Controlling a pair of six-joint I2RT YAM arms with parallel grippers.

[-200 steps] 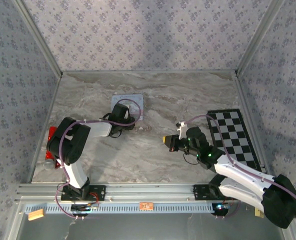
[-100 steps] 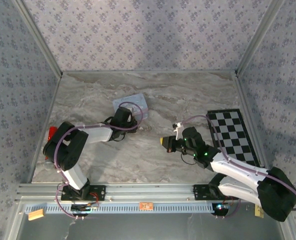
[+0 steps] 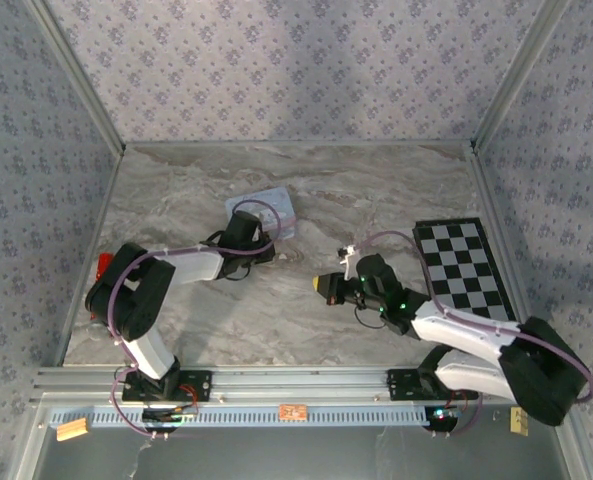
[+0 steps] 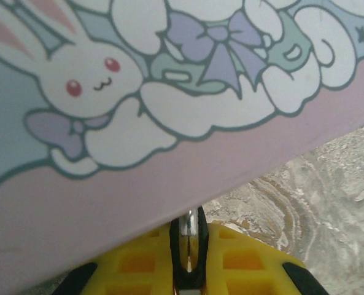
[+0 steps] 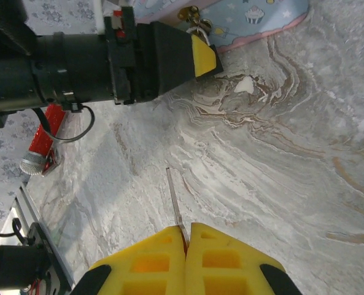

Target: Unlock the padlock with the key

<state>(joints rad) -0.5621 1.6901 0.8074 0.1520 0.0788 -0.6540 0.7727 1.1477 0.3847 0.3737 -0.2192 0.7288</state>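
We see the padlock only as a thin silvery loop poking out between the yellow fingers of the left claw. The claw is closed down on it with just a narrow dark slot left, and the body is hidden. The loop's top touches or sits just under the pink edge of the tin, which crowds right over the fingers.

From the right wrist, the key juts as a pale sliver from the right claw, whose fingers are pressed together on its base. It points toward the left claw, well apart from it, with marble table between them.

From above, the left claw lies at the tin, and the right claw is near mid-table. A checkered board lies at the right and a red object at the left edge.
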